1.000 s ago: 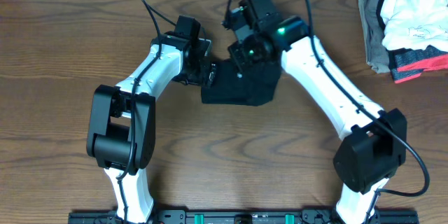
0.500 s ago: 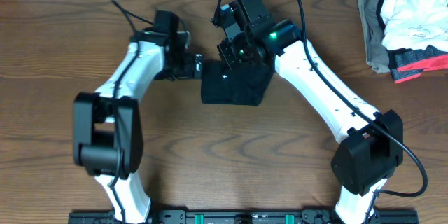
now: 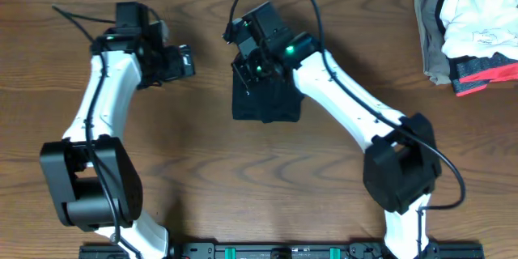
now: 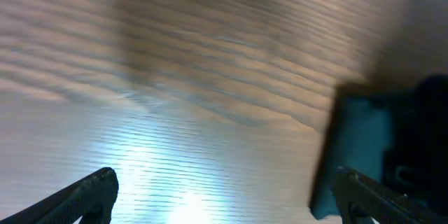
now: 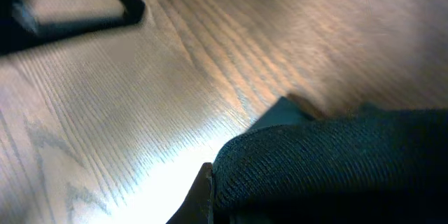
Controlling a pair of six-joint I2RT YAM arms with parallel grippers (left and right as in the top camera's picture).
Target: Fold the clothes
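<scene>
At left pincer (image 3: 184,62), spread wide above table (image 3: 202,186); at right pincer (image 3: 256,73), pinched shut on black shirt (image 3: 271,105) fold just beneath it

Robotics lab station: two cabled white arms (image 3: 348,101) on a base rail (image 3: 275,252) at a wood-grain counter (image 3: 243,190), spare garments (image 3: 473,28) stacked well right of the right claw (image 3: 257,73).

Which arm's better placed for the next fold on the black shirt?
Right, likely. The right end effector is shut on the black soft-fabric short-sleeved shirt; the left end effector is open, apart from it.
</scene>
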